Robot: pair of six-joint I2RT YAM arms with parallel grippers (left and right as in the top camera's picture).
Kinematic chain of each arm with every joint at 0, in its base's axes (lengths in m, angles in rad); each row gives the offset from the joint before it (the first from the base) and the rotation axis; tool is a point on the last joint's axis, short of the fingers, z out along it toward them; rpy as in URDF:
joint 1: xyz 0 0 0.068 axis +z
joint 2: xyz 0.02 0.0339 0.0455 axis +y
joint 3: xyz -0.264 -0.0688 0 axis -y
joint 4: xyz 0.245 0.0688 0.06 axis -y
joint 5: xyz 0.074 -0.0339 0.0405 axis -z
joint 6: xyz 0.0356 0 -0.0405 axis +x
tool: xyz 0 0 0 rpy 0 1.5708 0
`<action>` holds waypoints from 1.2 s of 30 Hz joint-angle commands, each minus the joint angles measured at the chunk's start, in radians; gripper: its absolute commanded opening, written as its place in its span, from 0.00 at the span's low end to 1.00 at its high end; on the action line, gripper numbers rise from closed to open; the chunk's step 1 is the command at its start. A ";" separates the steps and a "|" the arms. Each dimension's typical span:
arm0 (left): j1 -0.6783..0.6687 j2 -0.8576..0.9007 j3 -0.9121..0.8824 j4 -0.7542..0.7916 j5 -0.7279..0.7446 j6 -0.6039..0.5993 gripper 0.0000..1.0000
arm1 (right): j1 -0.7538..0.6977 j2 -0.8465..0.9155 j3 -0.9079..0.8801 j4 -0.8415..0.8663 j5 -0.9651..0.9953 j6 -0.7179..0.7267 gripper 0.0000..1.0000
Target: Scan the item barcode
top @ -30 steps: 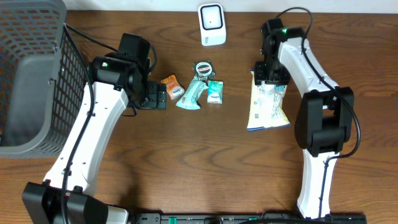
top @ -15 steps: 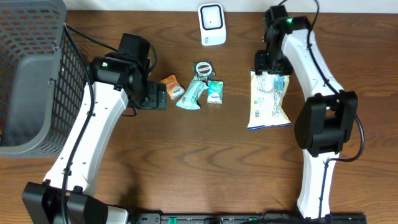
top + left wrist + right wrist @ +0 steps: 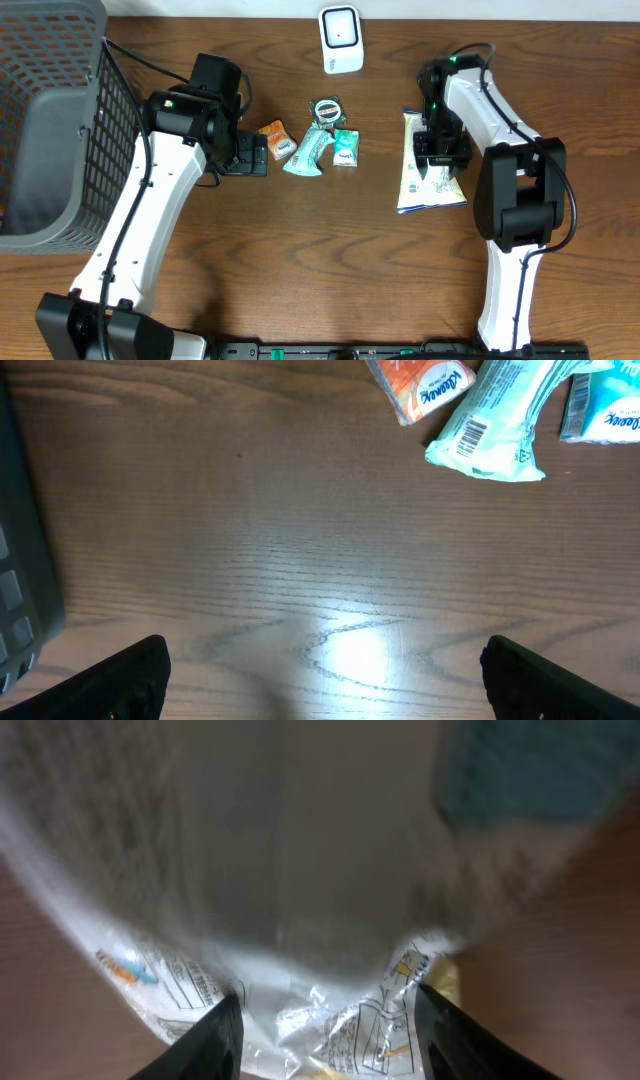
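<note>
Snack bag [image 3: 420, 190] lies flat on the brown surface [image 3: 300, 260], right under the right claw [image 3: 438, 158]. Up close, the snack bag [image 3: 300, 890] fills the space in front of that claw [image 3: 325, 1045], and its crinkly printed end sits between the two fingers [image 3: 222, 1038]. The fingers stand partly apart, one on each side of that end. I cannot tell if they are squeezing it or only standing around it. The bag looks light and puffy. Its thin shiny plastic looks soft and slippery, and the food inside may crush easily. I think the best place to hold it is a flat sealed end, not the fat middle, with a gentle pinch so it does not slide out or pop. I cannot pick out the barcode from here. The white scanner [image 3: 341, 38] stands well away from the right claw, off toward the back edge and the other arm's side, so the bag would need to be lifted and turned to face it. The left claw [image 3: 250, 155] is spread wide with nothing in it. Just ahead of it lie an orange packet [image 3: 420, 385] and a blue-green tissue pack [image 3: 490, 420].
</note>
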 commanded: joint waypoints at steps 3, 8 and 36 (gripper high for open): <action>0.000 0.003 -0.003 -0.003 -0.005 -0.005 0.98 | 0.019 -0.004 -0.027 0.113 -0.077 0.004 0.54; 0.000 0.003 -0.003 -0.003 -0.005 -0.005 0.98 | 0.006 -0.004 0.131 0.022 -0.007 0.000 0.61; 0.000 0.003 -0.003 -0.003 -0.005 -0.005 0.98 | -0.031 -0.004 0.049 -0.141 0.189 0.137 0.66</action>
